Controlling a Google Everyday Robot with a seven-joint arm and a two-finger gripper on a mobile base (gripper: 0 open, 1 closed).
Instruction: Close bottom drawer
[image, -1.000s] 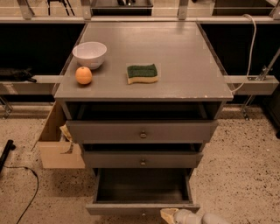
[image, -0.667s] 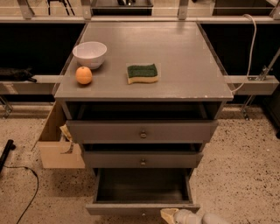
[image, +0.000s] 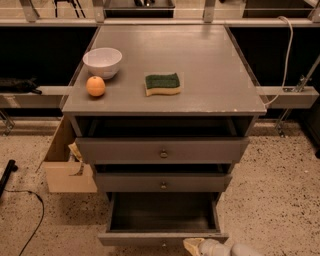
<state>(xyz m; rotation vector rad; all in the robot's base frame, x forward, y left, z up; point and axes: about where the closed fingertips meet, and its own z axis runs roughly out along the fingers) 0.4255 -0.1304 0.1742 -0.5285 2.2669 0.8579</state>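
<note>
The bottom drawer (image: 162, 238) of the grey cabinet is pulled far out, its deep grey interior open to view and its front panel at the lower edge of the camera view. The small knob sits at the very bottom edge. My gripper (image: 196, 246) shows only as a pale tip at the bottom, just right of the knob and right at the drawer's front panel. The middle drawer (image: 163, 183) and the wider top drawer (image: 162, 150) above it stand slightly out.
On the cabinet top (image: 200, 75) are a white bowl (image: 102, 62), an orange (image: 95, 86) and a green-and-yellow sponge (image: 162, 83). An open cardboard box (image: 67, 165) stands on the speckled floor left of the cabinet. A black cable (image: 27, 220) lies at the lower left.
</note>
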